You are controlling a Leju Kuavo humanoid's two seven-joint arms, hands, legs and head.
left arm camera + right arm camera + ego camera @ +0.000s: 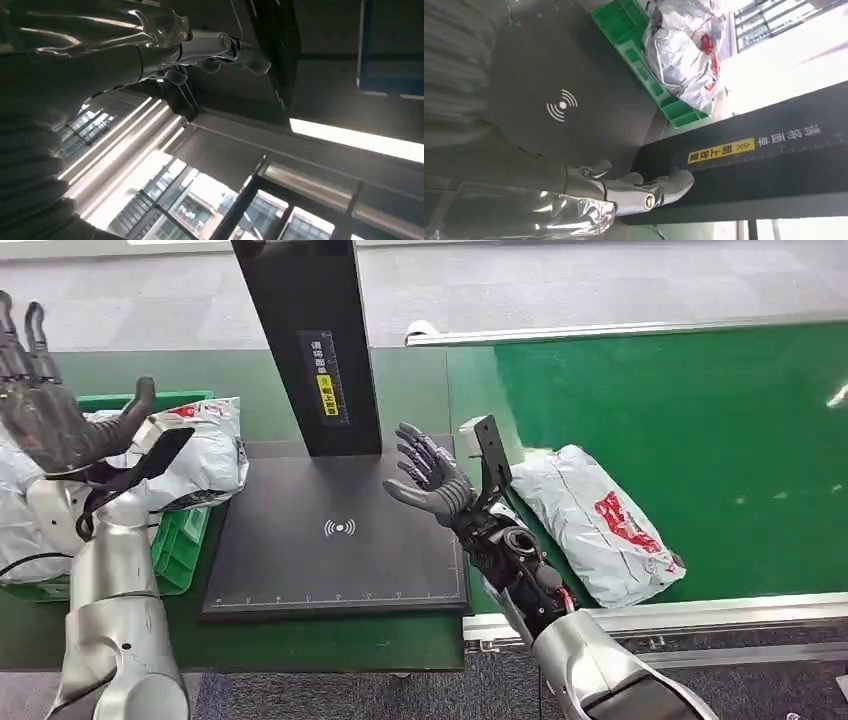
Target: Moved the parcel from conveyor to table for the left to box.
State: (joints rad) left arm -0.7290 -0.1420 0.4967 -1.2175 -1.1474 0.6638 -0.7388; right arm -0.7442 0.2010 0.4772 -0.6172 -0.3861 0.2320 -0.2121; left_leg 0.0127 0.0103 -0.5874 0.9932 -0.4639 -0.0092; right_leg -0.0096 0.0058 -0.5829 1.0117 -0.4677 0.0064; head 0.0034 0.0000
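While the parcel (600, 523) lies flat on the green conveyor (700, 430), near its front edge, the right robot hand (432, 474) hangs just to the parcel's left, apart from it, above the right part of the black scanner pad (330, 540). Its fingers are spread and roughly level, the palm empty. The pad rests on the desk (330, 640) and bears a white wireless mark; a black post (310, 340) with a yellow label rises from its rear. The left robot hand (50, 415) is raised well to the left, far from the parcel, fingers apart and holding nothing. Behind it a green box (180, 545) holds other grey bags (205, 445) with red print, heaped over its rim.
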